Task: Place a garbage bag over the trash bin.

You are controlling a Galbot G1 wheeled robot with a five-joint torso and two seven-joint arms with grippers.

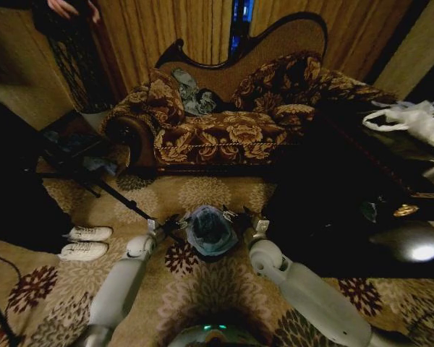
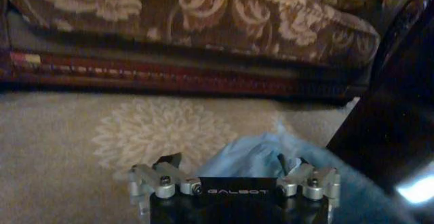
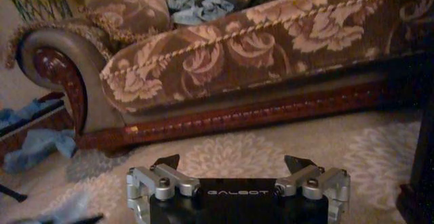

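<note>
Item: trash bin (image 1: 210,249), small, round, black. Stands upright on the patterned carpet (image 1: 202,191) in front of the sofa (image 1: 224,123), mouth facing up, long axis vertical.

Item: garbage bag (image 1: 210,230), pale blue, wrinkled film. Sits in and over the bin's mouth; the film lines the opening, with a dark hollow at the centre. No other contents can be made out inside.

Item: left claw (image 1: 175,223). At the bin's left edge, just beside the bag. In the left wrist view its fingers (image 2: 169,160) stand spread, with bag film (image 2: 247,155) rising between them; the film is not gripped.

Item: right claw (image 1: 247,220). At the bin's right edge. In the right wrist view its fingers (image 3: 298,163) stand wide apart over bare carpet, nothing between them.

Surroundings: grey-blue cloth (image 1: 192,92) lies on the sofa seat. A pair of white shoes (image 1: 85,243) lies on the carpet left of the bin. A white plastic bag (image 1: 412,119) rests on the dark surface (image 1: 390,155) right of the sofa.
</note>
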